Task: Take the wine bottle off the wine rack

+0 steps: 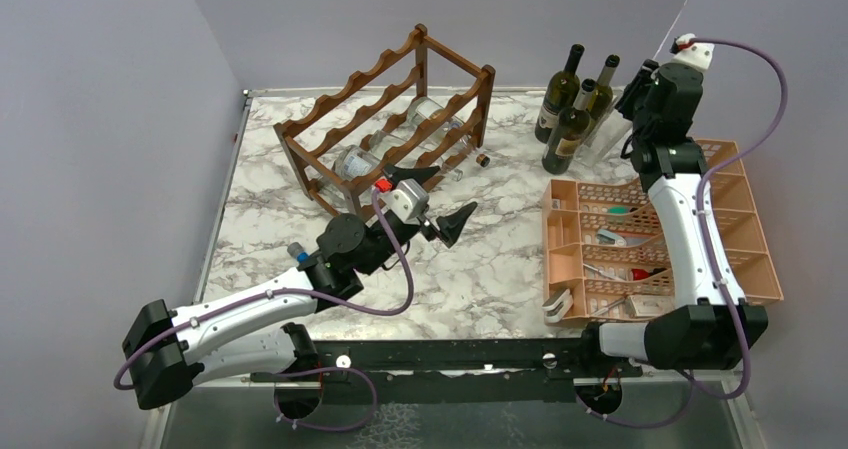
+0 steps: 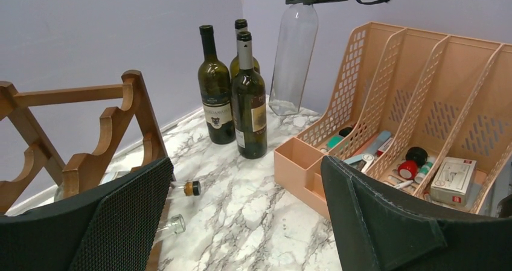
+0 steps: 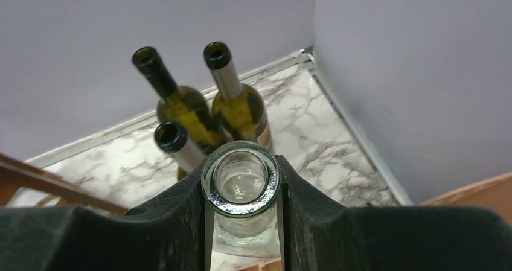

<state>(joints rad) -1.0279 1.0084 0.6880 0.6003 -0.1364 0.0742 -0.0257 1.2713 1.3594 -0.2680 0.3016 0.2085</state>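
Note:
The dark wooden wine rack [image 1: 400, 119] stands at the back left; its end posts show in the left wrist view [image 2: 90, 138]. Clear bottles [image 1: 360, 159] lie in its lower tier, and two necks [image 2: 184, 188] poke out towards the table. My right gripper [image 1: 640, 94] is shut on the neck of an upright clear wine bottle [image 2: 294, 60], off the rack, its base at or just above the marble beside three dark bottles. Its mouth [image 3: 241, 181] sits between the fingers [image 3: 163, 229]. My left gripper [image 1: 440, 197] is open and empty in front of the rack [image 2: 253, 223].
Three dark green bottles [image 1: 570, 119] stand upright at the back right [image 2: 249, 96]. An orange plastic tray organiser [image 1: 740, 219] with small items sits to the right [image 2: 422, 72]. Grey walls close the back and sides. A small dark cap [image 1: 482, 159] is on the neck of a clear bottle in the rack.

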